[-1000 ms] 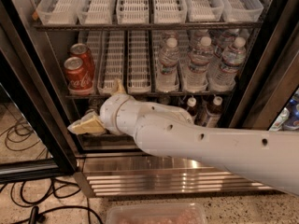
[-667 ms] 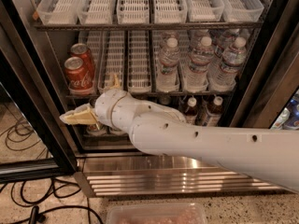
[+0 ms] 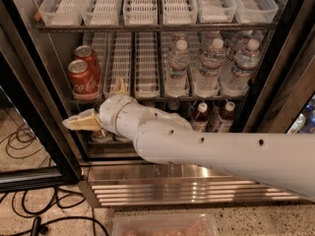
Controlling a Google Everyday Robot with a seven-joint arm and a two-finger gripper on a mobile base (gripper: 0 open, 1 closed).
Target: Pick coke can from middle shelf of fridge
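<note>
Two red coke cans stand one behind the other at the left end of the middle shelf, the front one and the rear one. White slotted lane trays run beside them. My gripper is at the end of the white arm. It points left, just below the shelf rack and below the front can, in front of the fridge's lower level. It holds nothing that I can see and does not touch the cans.
Several water bottles fill the right of the middle shelf. Small dark bottles stand on the lower level. Trays sit above. The black door frame is at left, the ribbed steel base below, cables and a clear tub on the floor.
The gripper has moved left and slightly up, still under the front coke can. The cans and bottles have not moved.
</note>
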